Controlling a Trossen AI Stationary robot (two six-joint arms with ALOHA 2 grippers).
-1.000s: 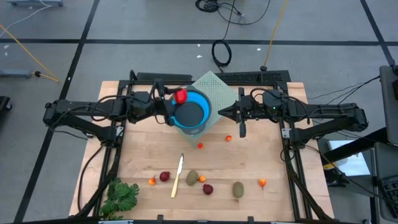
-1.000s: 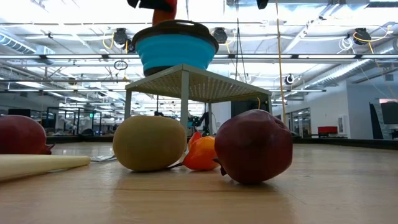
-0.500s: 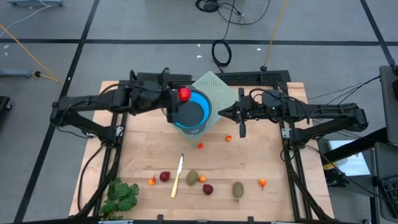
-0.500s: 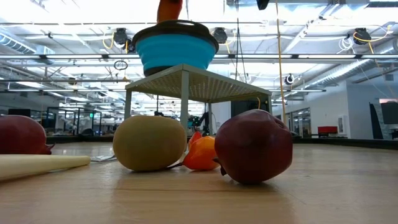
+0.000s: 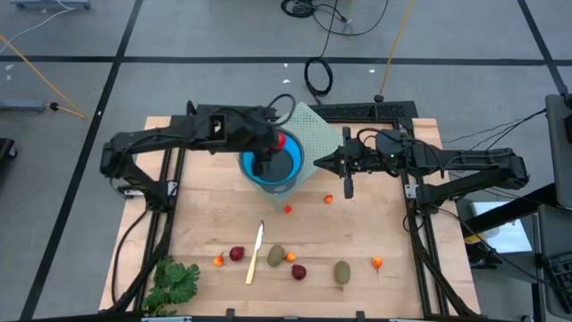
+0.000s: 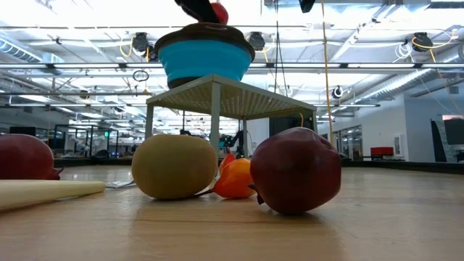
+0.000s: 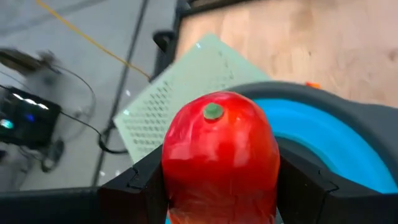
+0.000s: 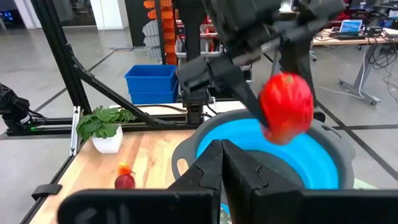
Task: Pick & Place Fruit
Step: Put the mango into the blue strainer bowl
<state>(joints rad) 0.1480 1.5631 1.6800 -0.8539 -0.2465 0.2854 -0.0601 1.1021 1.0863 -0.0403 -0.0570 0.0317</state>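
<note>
Red, glossy fruit (image 7: 219, 163) looks light, hard and slippery; left gripper (image 7: 217, 186) clamps its sides above the blue bowl (image 5: 288, 165).

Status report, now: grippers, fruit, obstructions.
Left gripper shut on red fruit, over blue bowl. Right gripper shut, idle beside bowl. Nothing in the way.

Red fruit (image 7: 219, 155), green dot on top; blue bowl (image 5: 288, 170), grey rim; pale perforated stand (image 5: 313, 127)

High view looks straight down on the counter (image 5: 357, 233); low view skims its surface; both wrist views sit close to the blue bowl (image 8: 292, 155), which all share
</note>
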